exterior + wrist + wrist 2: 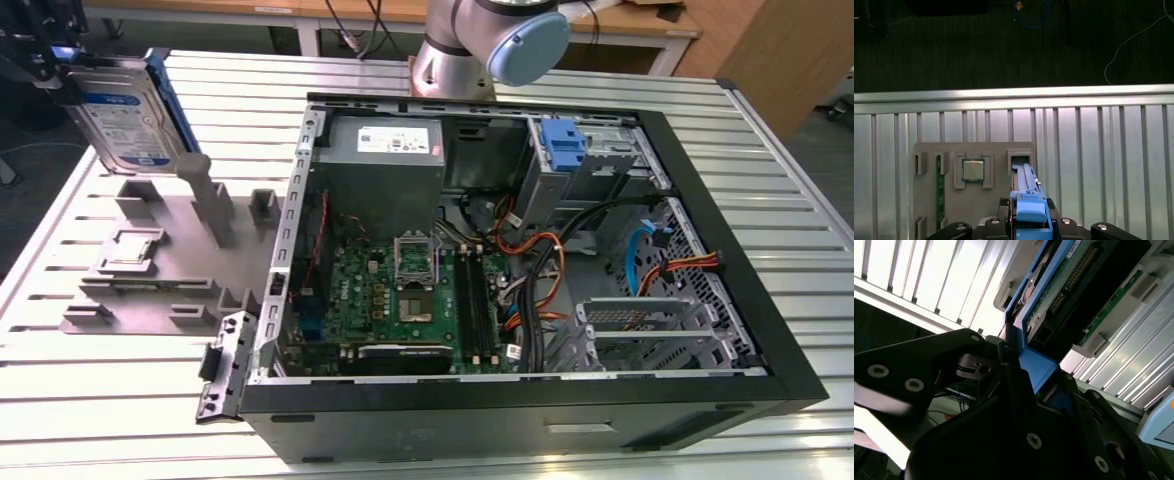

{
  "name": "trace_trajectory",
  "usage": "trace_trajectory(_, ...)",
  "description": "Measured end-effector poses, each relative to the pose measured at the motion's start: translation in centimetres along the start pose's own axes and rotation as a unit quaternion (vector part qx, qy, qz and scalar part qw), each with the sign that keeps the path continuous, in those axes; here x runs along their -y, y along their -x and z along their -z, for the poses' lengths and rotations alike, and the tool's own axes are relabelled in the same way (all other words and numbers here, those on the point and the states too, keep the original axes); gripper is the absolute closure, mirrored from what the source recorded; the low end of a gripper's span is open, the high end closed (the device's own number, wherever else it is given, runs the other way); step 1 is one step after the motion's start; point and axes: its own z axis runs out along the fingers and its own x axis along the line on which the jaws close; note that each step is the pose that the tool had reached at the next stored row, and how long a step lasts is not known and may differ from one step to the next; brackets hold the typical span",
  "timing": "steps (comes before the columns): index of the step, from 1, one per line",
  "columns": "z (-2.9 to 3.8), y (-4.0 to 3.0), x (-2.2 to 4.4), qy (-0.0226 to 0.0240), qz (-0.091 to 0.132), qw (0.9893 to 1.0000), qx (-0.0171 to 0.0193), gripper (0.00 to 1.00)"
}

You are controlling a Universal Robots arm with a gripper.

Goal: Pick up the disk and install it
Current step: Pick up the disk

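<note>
Cut off, exterior view: black multi-link gripper [63,60] sits at the exterior view's far left, top corner. Its body is cropped by the frame edge and the fingertips are hard to make out there.
Hidden, second wrist view: gripper [1021,365] links cover approx. half the frame. The flat silver-grey disk [1064,285] w/ blue plastic rails shows its underside only (green board, connector row), far end cropped.
Hidden, first wrist view: gripper [1030,227] shows link tops only, at the frame edge. Disk [1029,200] is seen edge-on, so blue rail only, label face not visible.
Jaws: clamped on the disk, one finger each side of its blue rail end. No gap seen btwn fingers and rail in second wrist view.
Disk vs jaws: disk [123,120] hangs upright from the jaws, blue-and-white label facing the exterior camera, long axis approx. vertical, slightly tilted.
Disk vs tray: over the far end of the grey moulded parts tray [174,290], in line w/ a rectangular slot. Can't tell if its lower end touches the tray.
Tray contents: square silver processor chip [973,170] and green memory stick [940,190], both seated in recesses.
Support: slatted aluminium table [80,400].
Right of tray: open black computer case [747,330], well apart from the disk. Inside are a grey box w/ white sticker [387,140], green motherboard [387,300] and upright blue plastic latch [567,150].
</note>
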Motion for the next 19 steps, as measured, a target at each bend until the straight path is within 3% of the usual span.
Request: trace_trajectory(19, 0.73, 0.02, 0.00, 0.0000, 0.000, 1.0000, 0.0005, 0.63)
